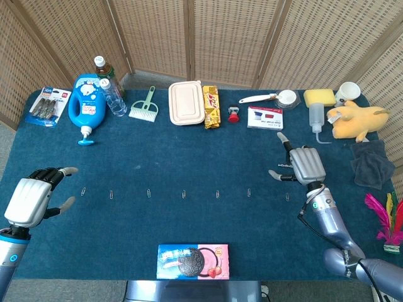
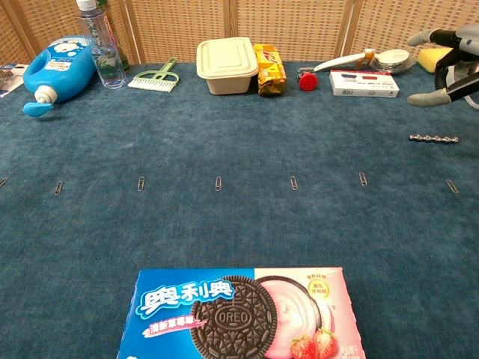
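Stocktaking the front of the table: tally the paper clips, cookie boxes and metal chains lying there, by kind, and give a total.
Paper clips: 7
Cookie box: 1
Metal chain: 1
Total: 9
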`<state>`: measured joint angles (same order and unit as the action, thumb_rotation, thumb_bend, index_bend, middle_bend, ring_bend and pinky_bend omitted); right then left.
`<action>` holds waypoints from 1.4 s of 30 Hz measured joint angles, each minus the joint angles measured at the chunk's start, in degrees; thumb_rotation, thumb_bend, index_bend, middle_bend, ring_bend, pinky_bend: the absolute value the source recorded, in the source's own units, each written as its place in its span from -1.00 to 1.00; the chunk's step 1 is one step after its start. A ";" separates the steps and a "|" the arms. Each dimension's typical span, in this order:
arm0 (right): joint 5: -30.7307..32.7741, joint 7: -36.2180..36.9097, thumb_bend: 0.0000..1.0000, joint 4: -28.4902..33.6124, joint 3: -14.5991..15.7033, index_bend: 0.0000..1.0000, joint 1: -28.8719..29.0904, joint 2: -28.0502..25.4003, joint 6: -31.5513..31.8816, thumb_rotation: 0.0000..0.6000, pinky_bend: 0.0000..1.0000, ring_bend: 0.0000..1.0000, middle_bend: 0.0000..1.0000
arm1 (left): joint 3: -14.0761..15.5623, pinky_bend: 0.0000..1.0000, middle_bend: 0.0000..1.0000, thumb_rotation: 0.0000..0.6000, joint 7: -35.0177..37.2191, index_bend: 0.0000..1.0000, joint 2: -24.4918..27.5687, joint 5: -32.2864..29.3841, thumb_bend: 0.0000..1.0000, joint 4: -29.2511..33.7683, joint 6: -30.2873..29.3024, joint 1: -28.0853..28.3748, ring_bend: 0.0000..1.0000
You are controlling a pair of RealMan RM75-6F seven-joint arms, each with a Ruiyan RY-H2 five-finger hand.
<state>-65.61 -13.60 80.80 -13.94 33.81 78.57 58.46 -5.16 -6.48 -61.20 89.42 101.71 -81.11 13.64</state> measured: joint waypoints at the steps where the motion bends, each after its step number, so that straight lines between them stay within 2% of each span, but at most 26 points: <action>1: 0.20 -0.20 -0.48 -0.18 -0.02 -1.00 0.10 0.17 -0.01 0.04 -0.17 0.19 0.19 | 0.00 -0.29 -0.26 1.00 0.01 -0.46 -0.05 -0.04 -0.17 -0.07 0.05 0.05 -0.34; 12: 1.57 -0.65 -0.48 -0.85 -0.17 -1.00 0.69 0.71 -0.30 0.03 -0.18 0.18 0.16 | 0.20 -0.29 -0.26 1.00 0.09 -0.46 -0.20 -0.21 -0.17 -0.44 0.05 0.15 -0.34; 22: 1.60 0.63 -0.48 -0.70 0.30 -1.00 0.68 0.09 -0.87 0.03 -0.30 -0.05 -0.11 | 0.32 -0.29 -0.26 1.00 -0.01 -0.46 0.11 -0.18 -0.17 -0.28 -0.33 0.08 -0.34; 27: 1.70 0.24 -0.46 -0.83 0.65 -1.00 0.76 0.21 -0.87 0.04 -0.30 -0.02 -0.07 | 0.36 -0.29 -0.26 1.00 -0.02 -0.46 0.28 -0.15 -0.17 -0.14 -0.49 0.05 -0.34; 32: 3.29 -1.35 -0.31 -1.38 0.64 -1.00 1.39 0.82 -1.50 0.05 -0.27 0.08 0.02 | 0.20 -0.29 -0.26 1.00 0.22 -0.46 0.55 -0.23 -0.17 -0.22 -0.85 0.01 -0.34; 36: 2.32 -0.57 -0.19 -3.84 0.32 -1.00 1.77 2.11 -0.60 0.05 -0.21 0.17 0.10 | 0.39 -0.29 -0.26 1.00 0.41 -0.46 0.52 -0.12 -0.17 -0.37 -0.83 -0.02 -0.34; 42: -0.02 1.53 -0.17 -8.29 0.24 -1.00 2.09 4.11 1.04 0.05 -0.12 0.25 0.18 | 0.48 -0.29 -0.26 1.00 0.60 -0.46 0.45 -0.07 -0.17 -0.56 -1.07 -0.11 -0.34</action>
<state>-65.63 -12.07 72.52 -13.70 35.90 82.69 59.50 -4.67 -5.88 -60.76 89.35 101.16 -82.18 13.53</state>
